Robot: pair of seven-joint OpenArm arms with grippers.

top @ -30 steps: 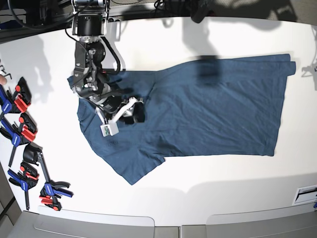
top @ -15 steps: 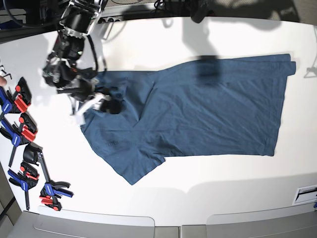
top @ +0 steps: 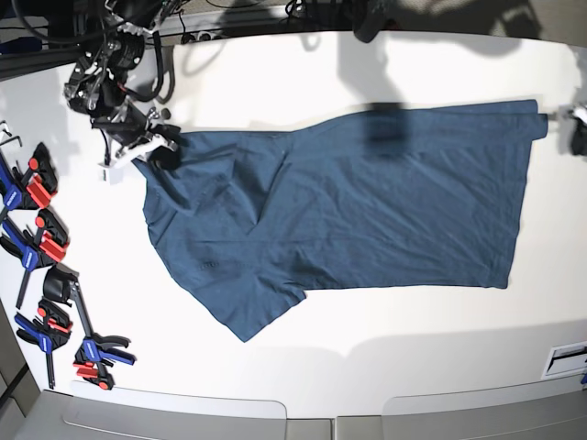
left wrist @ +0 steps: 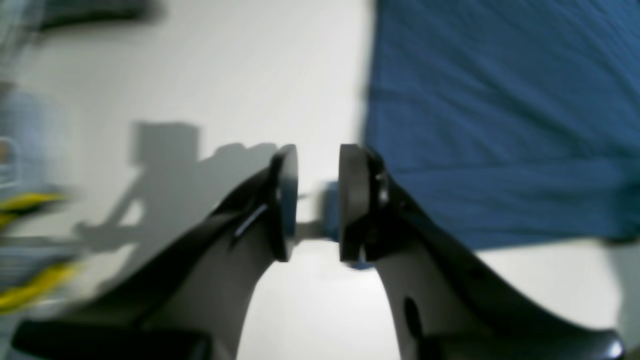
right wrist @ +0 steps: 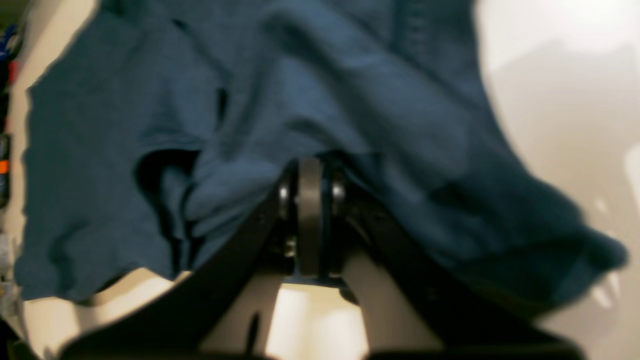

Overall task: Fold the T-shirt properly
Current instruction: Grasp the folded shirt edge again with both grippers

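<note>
Upper left of base view: right gripper (top: 156, 149) jaws clamped on T-shirt (top: 367, 211) sleeve edge. Left gripper (left wrist: 318, 200) jaws slightly apart, empty, at hem corner. Suggest pulling outward evenly, low over table (top: 385, 357).

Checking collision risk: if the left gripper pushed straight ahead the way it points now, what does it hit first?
Probably the T-shirt edge: the left gripper, open, points at the table beside it, something blue showing between the jaws. Depth unclear.

A plain dark teal-blue T-shirt (top: 367, 202) without print is seen on a white table (top: 367, 348). Red, blue and black clamps (top: 46, 247) are seen at the frame's left edge.
</note>
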